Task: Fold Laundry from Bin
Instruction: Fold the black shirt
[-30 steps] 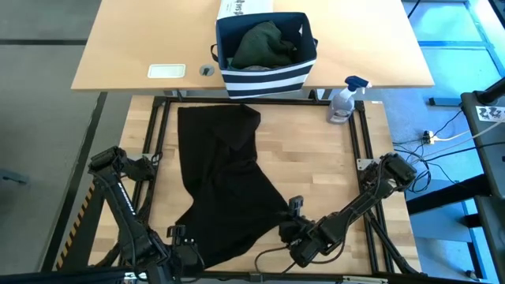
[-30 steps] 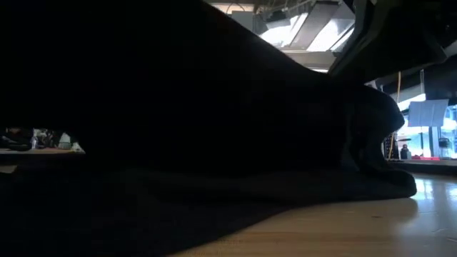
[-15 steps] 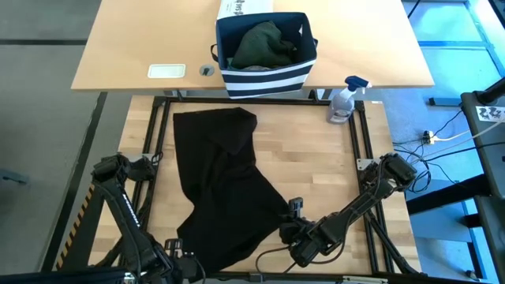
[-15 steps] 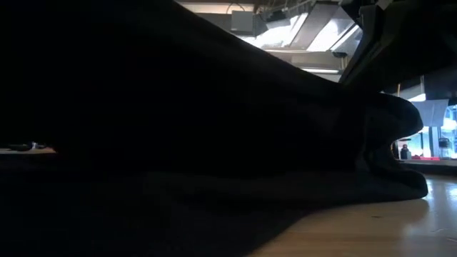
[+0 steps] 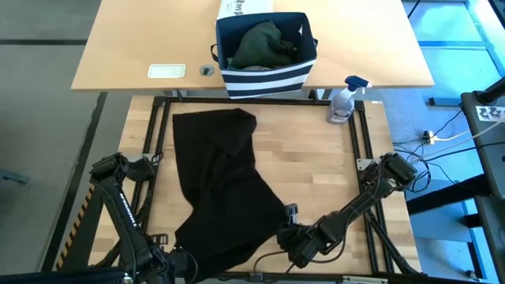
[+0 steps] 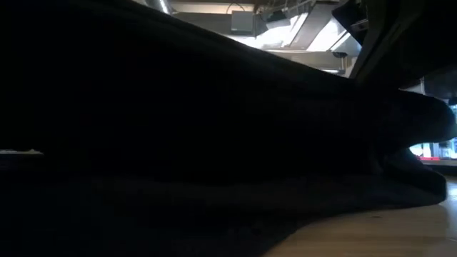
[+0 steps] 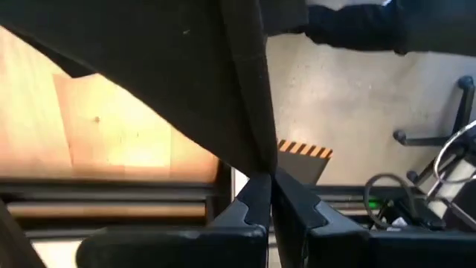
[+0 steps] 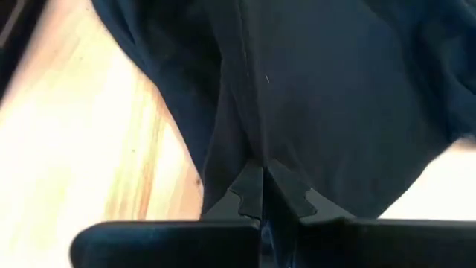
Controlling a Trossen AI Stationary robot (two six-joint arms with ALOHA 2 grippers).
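Note:
A black garment (image 5: 221, 189) lies spread along the wooden table (image 5: 323, 158), its far end flat near the table's far edge and its near end raised at two corners. My left gripper (image 5: 180, 262) is shut on the near left corner, at the table's near edge. My right gripper (image 5: 284, 229) is shut on the near right corner. In the low view the black cloth (image 6: 178, 128) fills nearly everything. The navy striped bin (image 5: 267, 75) stands on the desk beyond the table, with a dark green garment (image 5: 262, 43) inside. My left gripper pinches a folded edge of the black garment (image 7: 251, 141) between its two shut fingers (image 7: 256, 201), coming steeply from above. The cloth runs taut away from the fingertips toward the table; layers cannot be counted. My right gripper pinches the black garment at a seam-like ridge (image 8: 242, 134) between its two shut fingers (image 8: 251, 186), slanting down from the table's right near side. The cloth spreads away from the fingertips and lies on the wood beyond.
A spray bottle (image 5: 344, 101) stands at the table's far right corner. A black metal frame (image 5: 364, 142) runs around the tabletop. A white box (image 5: 245, 8) stands behind the bin, and a small white card (image 5: 166, 71) lies on the desk. Bare wood lies right of the garment.
My left gripper has sunk and gone toward the table's near left corner, tipping steeper, with its corner of the garment. The whole garment has slid a little toward the near left; its far edge has drawn back from the far edge. My right gripper has turned and moved a little toward the table's near edge.

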